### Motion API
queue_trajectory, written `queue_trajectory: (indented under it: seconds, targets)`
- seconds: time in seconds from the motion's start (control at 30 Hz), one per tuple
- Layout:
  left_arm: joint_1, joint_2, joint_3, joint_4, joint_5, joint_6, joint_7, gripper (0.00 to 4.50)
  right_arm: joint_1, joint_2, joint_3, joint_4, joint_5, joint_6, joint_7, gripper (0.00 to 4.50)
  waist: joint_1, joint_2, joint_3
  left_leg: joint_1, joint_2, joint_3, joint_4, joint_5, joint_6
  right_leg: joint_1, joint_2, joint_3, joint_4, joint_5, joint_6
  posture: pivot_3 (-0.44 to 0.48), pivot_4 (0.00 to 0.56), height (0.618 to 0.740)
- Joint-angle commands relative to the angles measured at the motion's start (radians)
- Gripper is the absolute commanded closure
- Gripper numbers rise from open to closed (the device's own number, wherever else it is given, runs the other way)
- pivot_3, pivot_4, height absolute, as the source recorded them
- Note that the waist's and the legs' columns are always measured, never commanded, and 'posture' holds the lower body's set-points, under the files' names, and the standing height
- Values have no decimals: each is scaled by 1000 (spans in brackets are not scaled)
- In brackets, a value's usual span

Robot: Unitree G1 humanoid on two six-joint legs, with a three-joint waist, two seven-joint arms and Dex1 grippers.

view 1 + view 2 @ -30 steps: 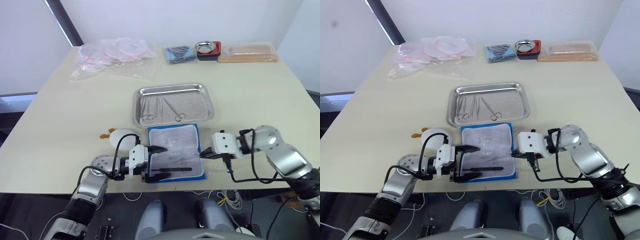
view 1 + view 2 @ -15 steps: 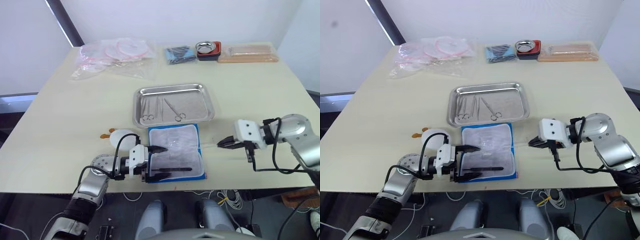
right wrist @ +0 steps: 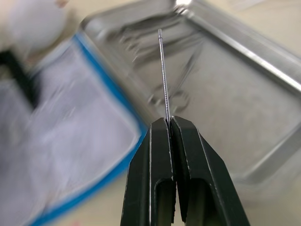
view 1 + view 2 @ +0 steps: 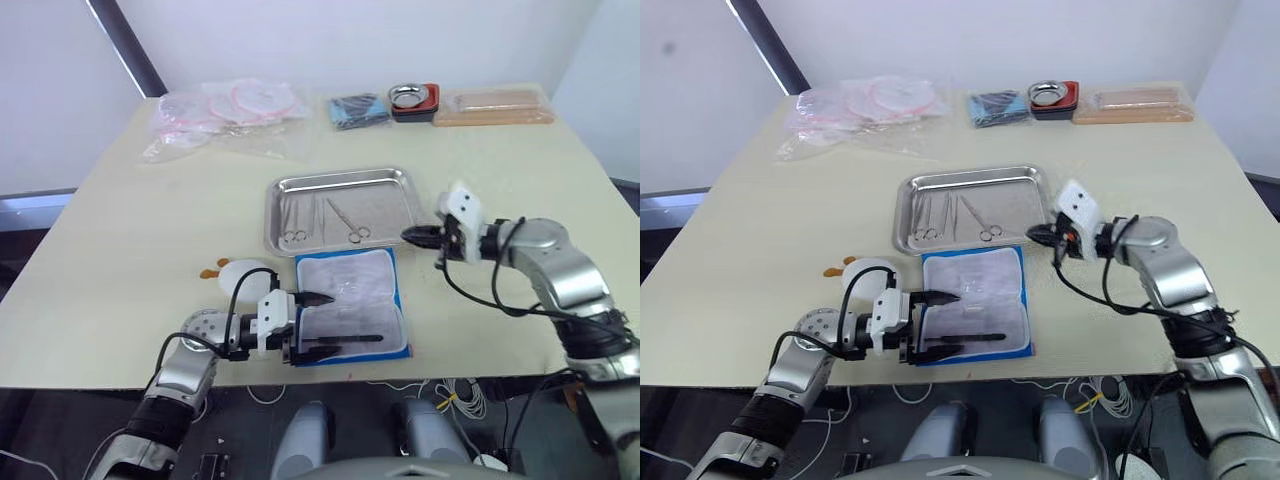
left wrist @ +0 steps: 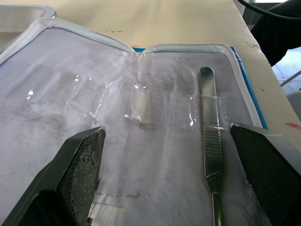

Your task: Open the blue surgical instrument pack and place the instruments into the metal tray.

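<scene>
Right gripper (image 4: 412, 236) hangs at the near right corner of the metal tray (image 4: 400, 178), its two black fingers (image 3: 160, 155) pressed together on a thin straight instrument (image 3: 163, 70), seemingly a slim probe or pair of tweezers, that pokes out ahead of the tips. In the right wrist view that rod points straight out over the tray's floor, toward the ring-handled instruments in the tray (image 4: 322, 217), which lie with their long axes running near to far in its left half. So the tray lies to the left and slightly beyond the gripper, and the rod's long axis is aimed into it; I judge the coming move is simply to ease further left over the rim and release, with care that the rod lands flat and not across the rim.

Left gripper (image 4: 312, 324) sits at the near left corner of the open blue surgical instrument pack (image 4: 350, 310), which lies just near of the tray. Its fingers (image 5: 82, 160) are spread wide, holding nothing, straddling the whitish lining. One flat-handled tool (image 5: 209, 141) remains tucked under a clear pocket strip, lying left to right close to the pack's near edge, beside the left gripper's near finger. The left arm is clearly the nearer one for that last piece.
</scene>
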Motion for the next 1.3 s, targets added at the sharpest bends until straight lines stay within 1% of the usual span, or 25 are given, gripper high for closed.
queue_trajectory:
  seconds: [0.03, 0.17, 0.4, 0.6, 0.73, 0.9, 0.93, 0.97, 1.03, 1.07, 1.1, 1.13, 1.17, 1.23, 1.3]
  targets:
    - [45, 7, -45, 87, 82, 42, 18, 0, -39, 33, -4, 19, -19, 25, -64, 4487, 3, 0, 0, 0, 0, 0, 0, 0, 0, 0, 0, 0, 0, 0, 0, 0, 150, 740]
    - [51, 14, -41, 80, 82, 44, 19, 0, -133, 143, 31, 172, -100, 13, -197, 4487, -1, 1, 0, -1, 0, 1, 0, 0, 0, 0, 0, 1, -1, 0, 1, 0, 150, 740]
    - [61, 17, -38, 66, 81, 51, 28, 0, -222, 270, 42, 358, -172, 7, -325, 4487, -1, 1, 0, -1, 0, 0, 0, 0, 0, 0, 0, 1, 0, 0, 0, 0, 150, 740]
    - [67, 19, -36, 59, 80, 56, 33, 0, -277, 336, 39, 492, -210, -23, -388, 4487, -4, 1, 0, -1, 0, 1, 0, 0, 0, -1, 0, 1, 0, 0, 0, 0, 150, 740]
    - [64, 18, -35, 62, 80, 57, 35, 0, -292, 355, 44, 567, -235, -67, -403, 4487, -4, 1, 0, -1, 0, 0, 0, 0, 0, -1, 0, 1, 0, 0, 0, 0, 150, 740]
    - [63, 15, -36, 63, 81, 57, 39, 0, -289, 362, 48, 605, -249, -107, -393, 4487, -4, 2, 0, -1, 0, 0, 0, 0, 0, -1, 0, 1, 0, 0, 1, 0, 150, 740]
    - [65, 15, -36, 63, 81, 56, 39, 0, -286, 358, 49, 599, -251, -115, -386, 3900, -4, 2, 0, -1, 0, 0, 0, 0, 0, -1, 0, 1, 0, 0, 1, 0, 150, 740]
    - [66, 15, -36, 62, 81, 56, 39, 0, -284, 355, 47, 590, -251, -124, -378, 3702, -4, 2, 0, -1, 0, 0, 0, 0, 0, -1, 0, 1, 0, 0, 1, 0, 150, 740]
    - [67, 16, -36, 61, 81, 56, 39, 0, -281, 343, 39, 568, -248, -132, -358, 2813, -4, 2, 0, -1, 0, 0, 0, 0, 0, -1, 0, 1, 0, 0, 1, 0, 150, 740]
    - [68, 16, -36, 61, 80, 56, 39, 0, -278, 334, 34, 558, -245, -141, -347, 2299, -4, 2, 0, -1, 0, 0, 0, 0, 0, -1, 0, 1, 0, 0, 1, 0, 150, 740]
    - [66, 16, -37, 63, 81, 56, 37, 0, -275, 320, 27, 544, -239, -149, -331, 1689, -4, 2, 0, -1, 0, 0, 0, 0, 0, -1, 0, 1, 0, 0, 1, 0, 150, 740]
    - [65, 16, -38, 65, 81, 55, 35, 0, -271, 308, 18, 528, -230, -157, -313, 1285, -3, 2, 0, -1, 0, 0, 0, 0, 0, -1, 0, 1, 0, 0, 1, 0, 150, 740]
    - [64, 16, -38, 66, 81, 55, 34, 0, -266, 294, 13, 512, -225, -160, -298, 612, -4, 2, 0, -1, 0, 0, 0, 0, 0, -1, 0, 1, 0, 0, 1, 0, 150, 740]
    - [63, 16, -39, 70, 82, 52, 32, 0, -245, 263, 2, 461, -205, -171, -253, 74, -4, 2, 0, -1, 0, 0, 0, 0, 0, -1, 0, 1, 0, 0, 1, 0, 150, 740]
    - [61, 16, -38, 76, 82, 48, 30, 0, -206, 219, -16, 378, -169, -190, -186, 74, -2, 2, 0, -1, 0, 0, 0, 0, 0, -1, 0, 1, -1, 0, 1, 0, 150, 740]
